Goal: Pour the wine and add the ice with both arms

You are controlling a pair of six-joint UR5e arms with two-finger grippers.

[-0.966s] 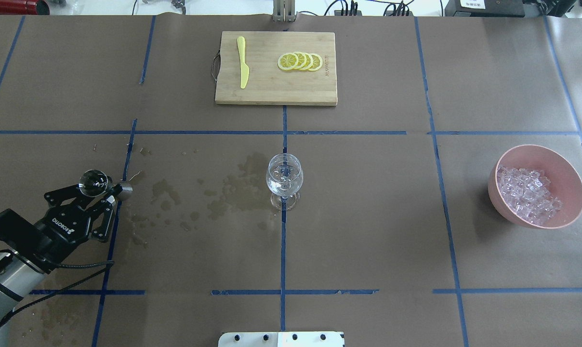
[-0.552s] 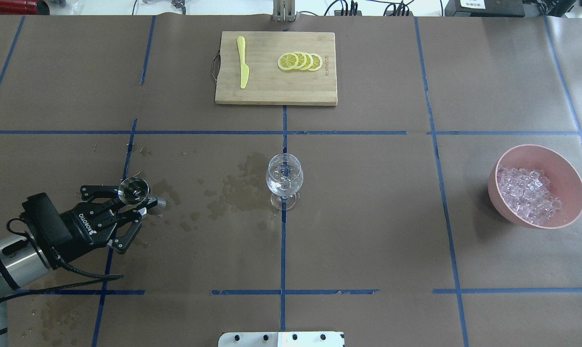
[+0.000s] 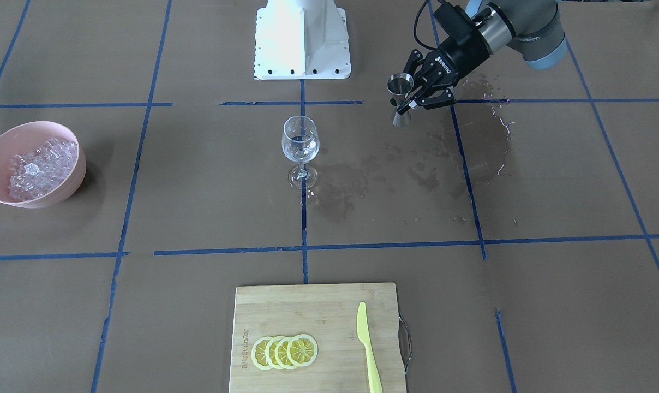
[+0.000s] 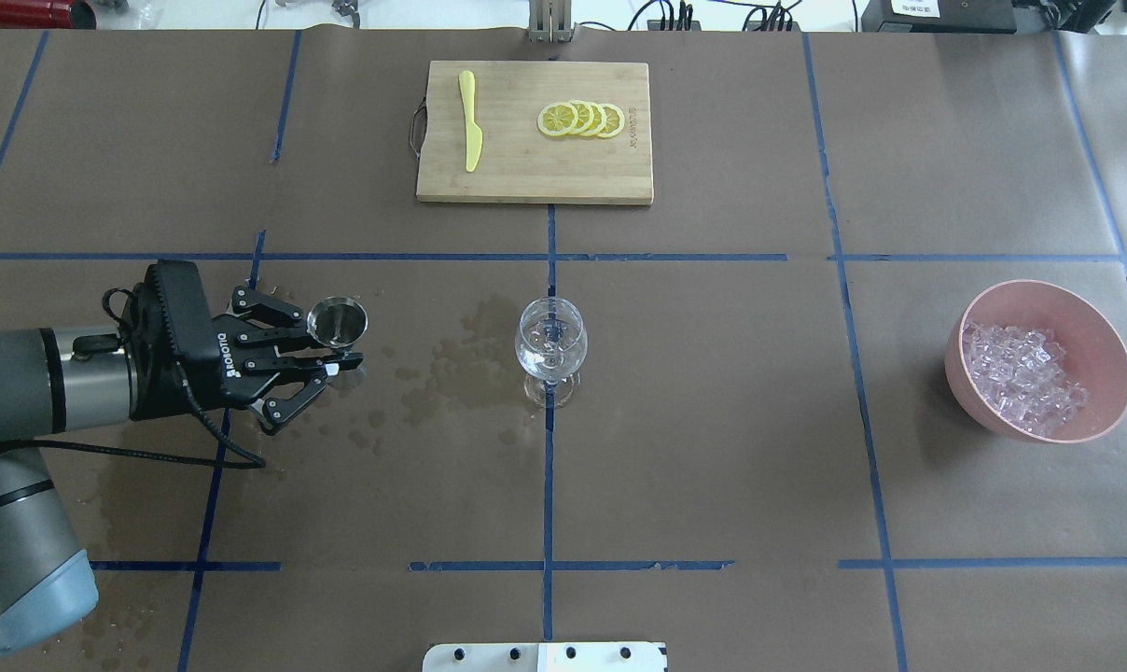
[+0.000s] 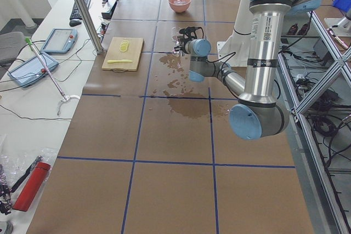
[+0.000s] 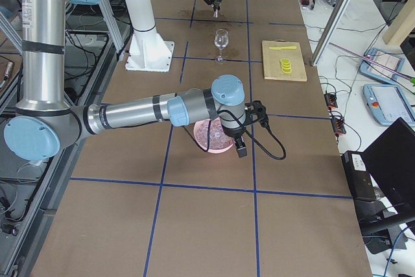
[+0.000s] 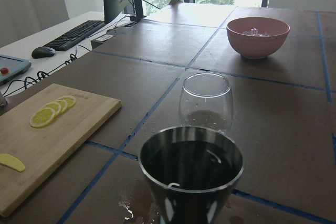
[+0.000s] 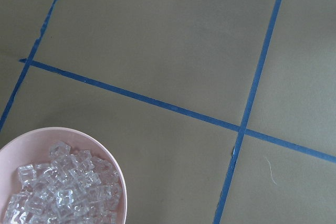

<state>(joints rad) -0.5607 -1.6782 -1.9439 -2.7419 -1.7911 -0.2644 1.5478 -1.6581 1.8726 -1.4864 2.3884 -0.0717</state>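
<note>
**Q:** How many grippers do you see, and what is each doing?

**A:** Two. The left gripper is clamped on one steel jigger. The jigger is upright with dark liquid inside, well to the robot's left of the single wine glass. The right gripper hangs to the robot's right of one pink bowl. Whether its fingers are spread or closed, you cannot tell.

**Q:** And where is the ice?

**A:** You find the ice, many clear cubes, heaped in that pink bowl at the robot's right end of the table. One cutting board carries four lemon slices and one yellow knife.
</note>
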